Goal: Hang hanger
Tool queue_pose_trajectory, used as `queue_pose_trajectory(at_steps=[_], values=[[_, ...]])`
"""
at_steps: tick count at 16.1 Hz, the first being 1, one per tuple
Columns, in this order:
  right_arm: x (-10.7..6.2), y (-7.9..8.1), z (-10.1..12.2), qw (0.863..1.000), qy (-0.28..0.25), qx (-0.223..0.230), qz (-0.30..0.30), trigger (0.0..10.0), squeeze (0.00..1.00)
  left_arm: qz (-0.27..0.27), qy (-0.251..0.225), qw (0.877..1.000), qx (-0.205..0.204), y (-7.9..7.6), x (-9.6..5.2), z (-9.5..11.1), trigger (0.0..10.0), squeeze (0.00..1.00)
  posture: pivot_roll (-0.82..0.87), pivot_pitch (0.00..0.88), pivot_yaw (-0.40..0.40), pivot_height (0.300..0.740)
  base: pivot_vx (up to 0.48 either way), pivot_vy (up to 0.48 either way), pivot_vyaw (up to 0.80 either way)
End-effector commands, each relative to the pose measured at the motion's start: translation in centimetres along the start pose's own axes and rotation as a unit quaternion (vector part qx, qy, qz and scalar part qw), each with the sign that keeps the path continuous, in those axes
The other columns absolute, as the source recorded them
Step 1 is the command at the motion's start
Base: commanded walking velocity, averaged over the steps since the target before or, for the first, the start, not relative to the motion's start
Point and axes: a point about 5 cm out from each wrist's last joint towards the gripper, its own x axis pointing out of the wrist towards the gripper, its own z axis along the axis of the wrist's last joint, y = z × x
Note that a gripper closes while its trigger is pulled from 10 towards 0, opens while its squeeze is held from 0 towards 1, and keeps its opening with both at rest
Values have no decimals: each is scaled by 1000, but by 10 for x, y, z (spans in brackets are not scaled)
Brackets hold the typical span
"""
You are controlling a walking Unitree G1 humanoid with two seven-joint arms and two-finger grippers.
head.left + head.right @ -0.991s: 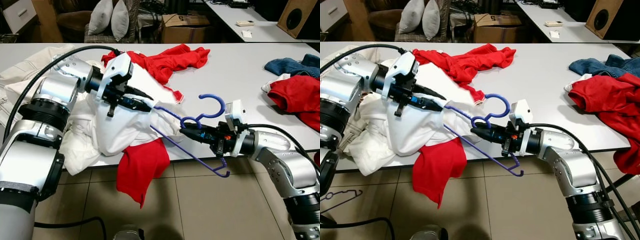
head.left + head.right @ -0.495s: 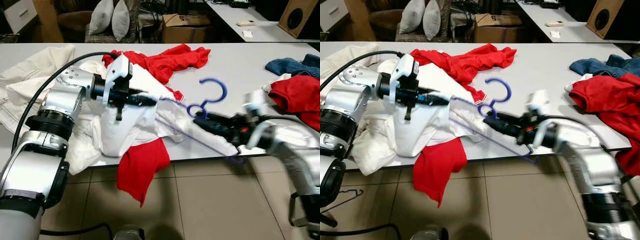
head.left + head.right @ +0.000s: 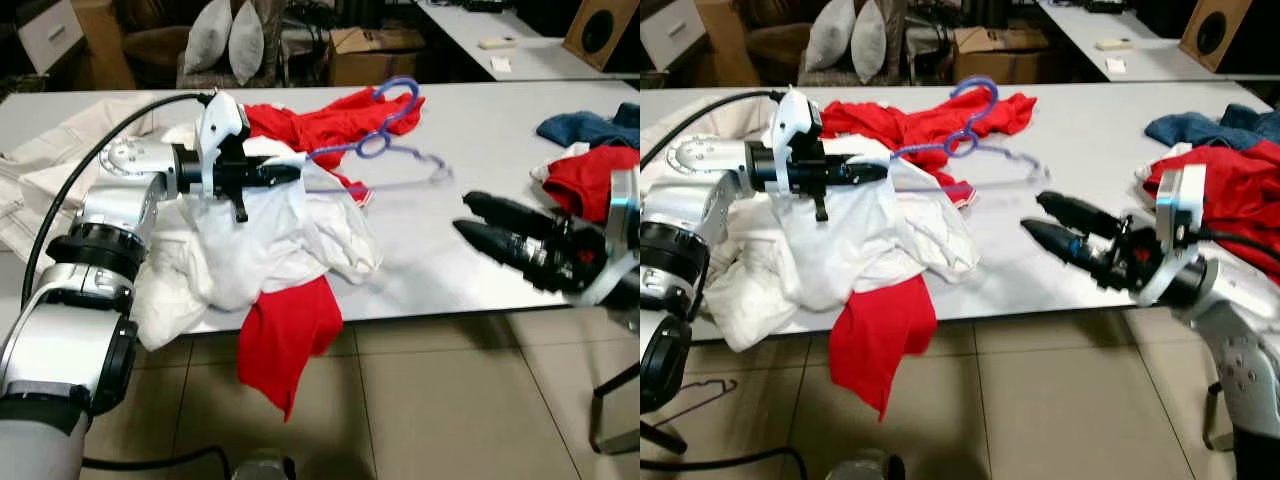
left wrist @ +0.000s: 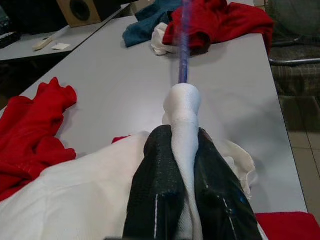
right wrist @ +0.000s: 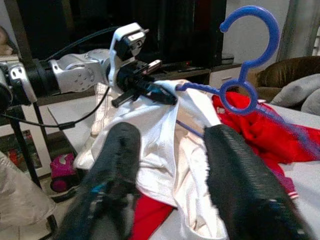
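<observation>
The worktop [image 3: 470, 130] carries a heap of clothes; biggest in play is the white shirt [image 3: 255, 235], spilling over the near edge with a red garment [image 3: 290, 335] hanging below it; the left gripper [image 3: 285, 175] is clamped on a fold of that white cloth, and the wrist view shows the cloth squeezed between both fingers [image 4: 155, 200] with the hanger's end running out beyond it; the right gripper [image 3: 475, 215] hovers over the near-right part of the worktop, fingers spread wide, holding nothing.

The blue hanger [image 3: 385, 145] is up off the worktop, one end tucked into the shirt at the left gripper, the rest jutting free; it looks blurred, so probably swinging.

To do this step well, I'd say let the swing settle first; keep the left pinch firm so cloth and hanger end don't slip apart; bring the right gripper in on the neck loop below the hook, not on the thin bar.

Its long axis runs across the worktop, left gripper toward the robot's right; the hook [image 3: 398, 88] points up and away, toward the far edge.
</observation>
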Motion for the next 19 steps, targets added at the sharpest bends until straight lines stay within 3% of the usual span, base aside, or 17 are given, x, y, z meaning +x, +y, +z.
queue_pose_trajectory(at_steps=[1,2,4,6,8,9,11,14,19], values=[[2,5,-2,1000,12,4,5,10000,1000,17,-23,1000,-11,3,-2,3,0,0,5,0,51,740,0,0,0],[4,7,-14,999,39,12,-5,10000,1000,28,-41,999,-20,6,-3,8,0,0,4,0,50,740,0,0,0],[18,-4,-51,989,108,21,-99,10000,1000,26,-71,997,-23,7,-6,18,0,0,3,0,45,740,0,0,0],[24,-24,-84,965,162,54,-199,10000,1000,25,-73,997,-19,6,-5,18,0,0,5,0,37,740,0,0,0],[28,-38,-103,948,178,99,-245,10000,1000,22,-71,997,-19,2,-4,14,0,0,8,0,31,740,0,0,0],[30,-41,-108,946,180,113,-247,10000,1000,20,-71,997,-20,1,-3,13,0,0,11,0,27,740,0,0,0],[43,-41,-112,954,152,158,-203,10000,0,16,-73,997,-20,-2,-3,13,0,0,24,0,9,740,0,0,0],[59,-46,-109,960,99,198,-174,10000,0,13,-74,997,-19,-4,-3,14,0,0,33,0,-3,740,0,0,0],[84,-55,-132,946,145,214,-193,10000,0,8,-97,995,-13,-9,-3,26,0,0,55,0,-25,740,0,0,0]])
